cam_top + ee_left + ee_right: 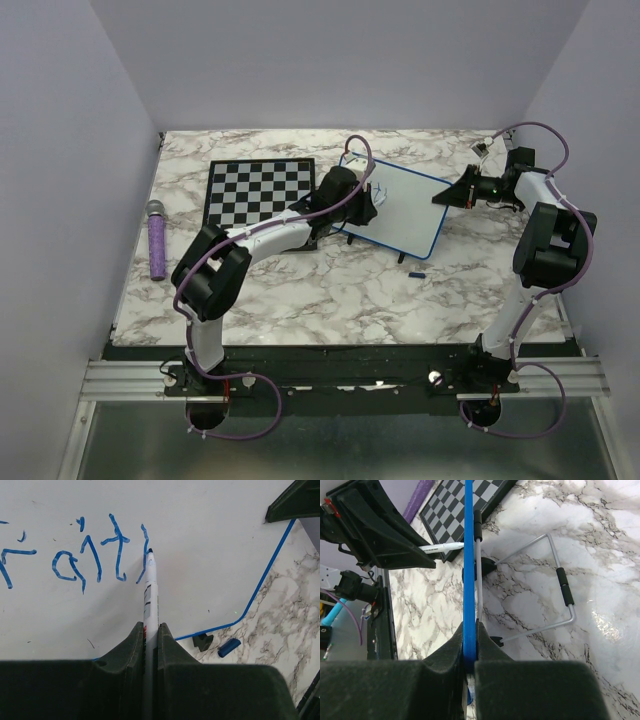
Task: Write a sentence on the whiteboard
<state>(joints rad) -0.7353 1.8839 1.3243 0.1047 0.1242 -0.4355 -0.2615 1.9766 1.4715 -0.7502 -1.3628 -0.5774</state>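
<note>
The whiteboard (408, 213) stands tilted on the marble table (330, 290), just right of the chessboard (260, 192); the right gripper (469, 631) has its 2 fingers pinching the board's blue edge; the left gripper (151, 630) has its fingers squeezed on a white marker (150, 582), whose tip meets the board beside the blue letters (90, 555) "Fait"; a blue cap (229, 647) lies nearby.

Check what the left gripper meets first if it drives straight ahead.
The whiteboard. The left gripper is shut on a marker whose tip sits at the board face, beside the rightmost blue stroke. Contact looks likely, but depth is unclear.
</note>
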